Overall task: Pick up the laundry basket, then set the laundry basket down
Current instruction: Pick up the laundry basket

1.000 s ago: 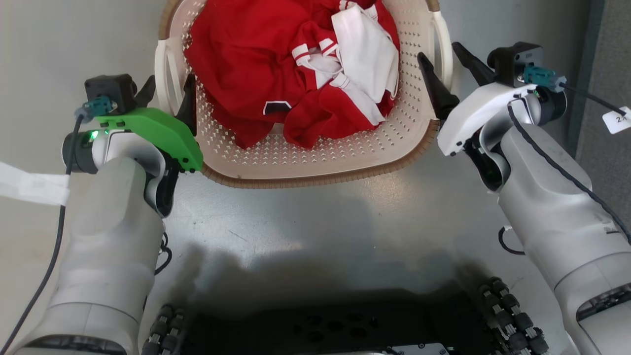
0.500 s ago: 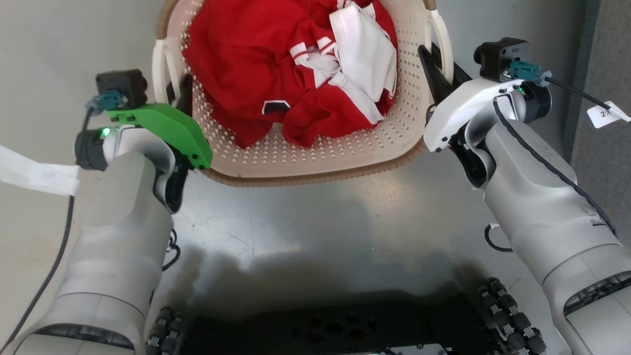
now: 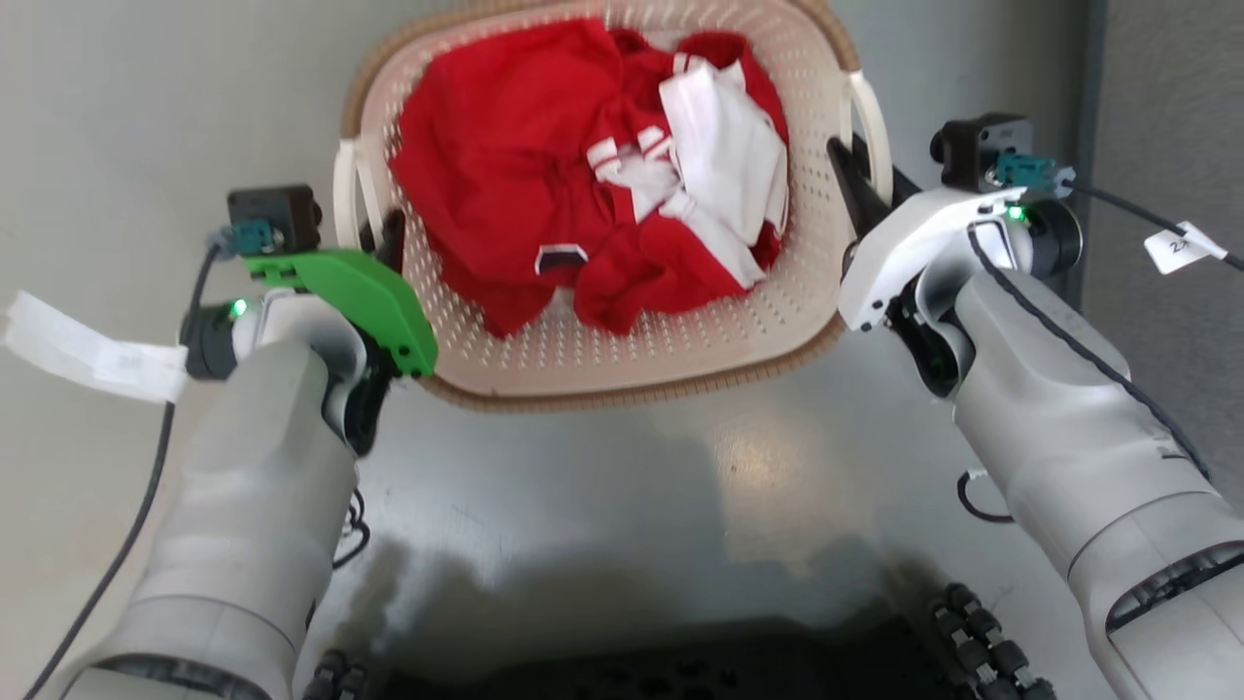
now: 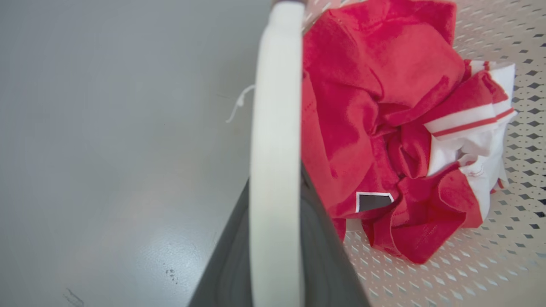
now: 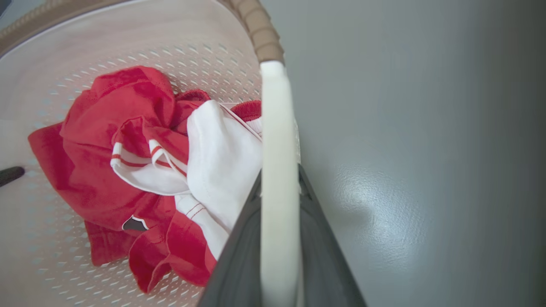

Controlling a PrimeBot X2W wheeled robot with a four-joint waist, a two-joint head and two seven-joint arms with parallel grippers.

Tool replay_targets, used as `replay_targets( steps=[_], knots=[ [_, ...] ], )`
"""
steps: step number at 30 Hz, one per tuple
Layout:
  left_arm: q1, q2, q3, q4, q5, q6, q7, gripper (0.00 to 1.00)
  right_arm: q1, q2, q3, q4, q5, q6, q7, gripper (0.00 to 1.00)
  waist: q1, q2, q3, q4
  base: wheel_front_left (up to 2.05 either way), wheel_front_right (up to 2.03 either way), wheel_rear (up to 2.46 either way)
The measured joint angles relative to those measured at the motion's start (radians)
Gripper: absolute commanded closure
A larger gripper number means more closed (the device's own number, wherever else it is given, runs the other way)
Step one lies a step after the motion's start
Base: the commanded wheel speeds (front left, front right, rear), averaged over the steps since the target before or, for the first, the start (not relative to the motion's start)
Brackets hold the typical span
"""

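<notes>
Fingers of your left gripper (image 3: 381,233) are clamped on the left handle (image 4: 275,128) of the basket (image 3: 622,394), one finger on each side of the white bar. Your right gripper (image 3: 860,170) pinches the right handle (image 5: 277,149) the same way. The tag (image 3: 1178,248) on the right cable reads "2", then blurs; the flag (image 3: 87,355) on the left cable is unreadable. Your right wrist view catches a dark fingertip (image 5: 10,175) across the basket, beside the red-and-white clothes (image 3: 544,194). Both forearms reach forward, angled inward. The basket sits between them over grey floor (image 3: 632,506).
</notes>
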Motion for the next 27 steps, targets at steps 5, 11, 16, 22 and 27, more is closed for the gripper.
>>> replay_targets(
  steps=[5,11,16,22,27],
  knots=[
    [0.029,0.002,-0.033,0.007,-0.032,0.0,0.029,1.0,0.019,0.004,0.027,0.03,0.034,0.0,0.007,1.0,0.0,0.0,-0.061,-0.007,0.0,0.0,0.0],
    [0.053,0.003,-0.059,0.034,-0.06,0.0,0.068,1.0,0.036,0.013,0.058,0.054,0.065,0.0,0.048,1.0,0.0,0.0,-0.139,-0.016,0.0,0.0,0.0],
    [0.072,0.003,-0.076,0.051,-0.075,0.0,0.101,1.0,0.052,0.018,0.078,0.069,0.105,0.0,0.089,1.0,0.0,0.0,-0.207,-0.022,0.0,0.0,0.0],
    [0.095,0.003,-0.092,0.066,-0.102,0.0,0.129,1.0,0.063,0.022,0.103,0.08,0.13,0.0,0.133,1.0,0.0,0.0,-0.289,-0.028,0.0,0.0,0.0],
    [0.117,0.003,-0.116,0.073,-0.111,0.0,0.16,1.0,0.087,0.023,0.119,0.085,0.174,0.0,0.176,1.0,0.0,0.0,-0.356,-0.033,0.0,0.0,0.0]
  ],
)
